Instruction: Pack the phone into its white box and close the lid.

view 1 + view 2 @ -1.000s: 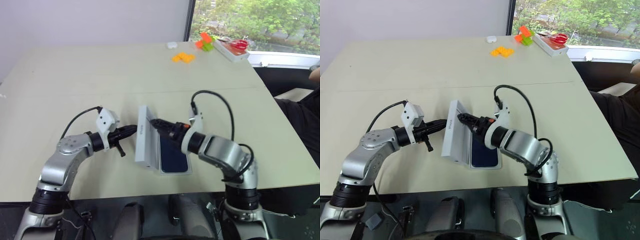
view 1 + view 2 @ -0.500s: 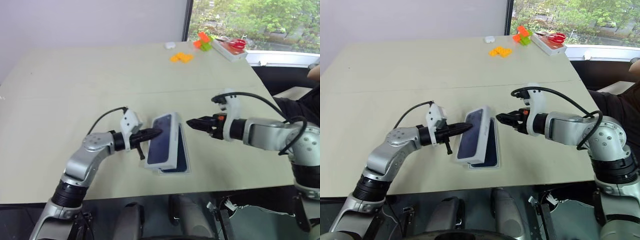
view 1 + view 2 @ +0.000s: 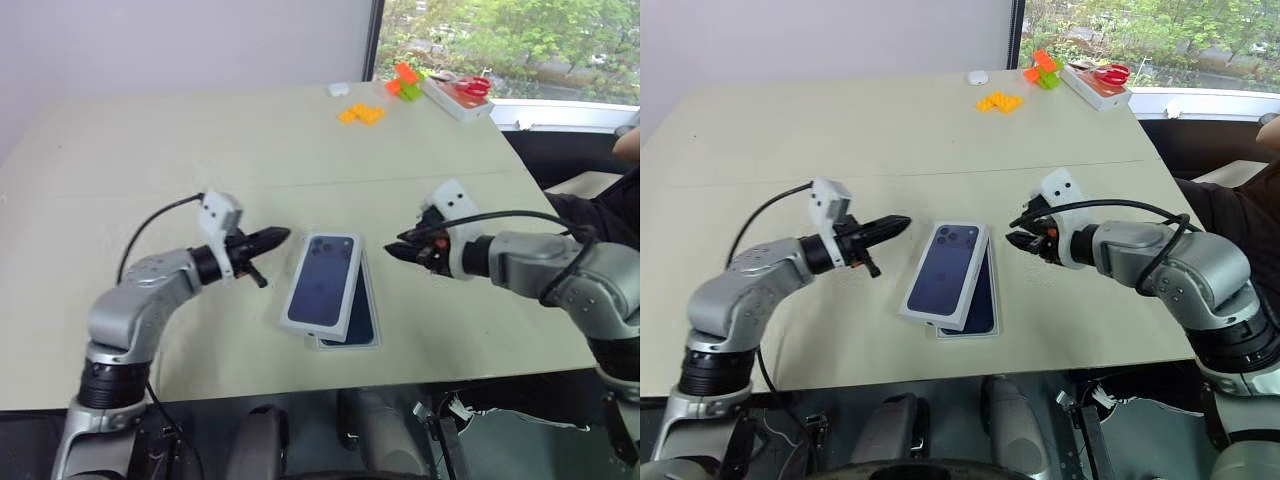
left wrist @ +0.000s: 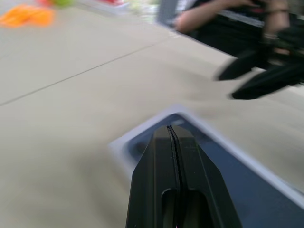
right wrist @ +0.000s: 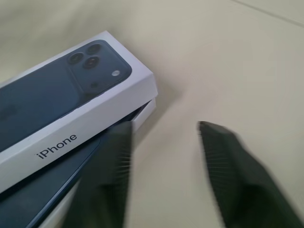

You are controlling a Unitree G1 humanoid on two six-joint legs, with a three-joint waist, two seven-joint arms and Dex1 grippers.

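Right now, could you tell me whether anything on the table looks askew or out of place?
Yes: the lid lies skewed across the white box instead of seated squarely, leaving the phone exposed along the box's right side. Both grippers are clear of it.

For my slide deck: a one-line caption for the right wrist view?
Lid printed with a phone picture sits askew over the white box, dark phone showing beneath.

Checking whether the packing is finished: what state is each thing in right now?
lid: picture side up, askew on the box, not seated.
phone: in the white box, partly uncovered.
left tool: shut, empty, beside the lid.
right tool: open, empty, clear of the box.
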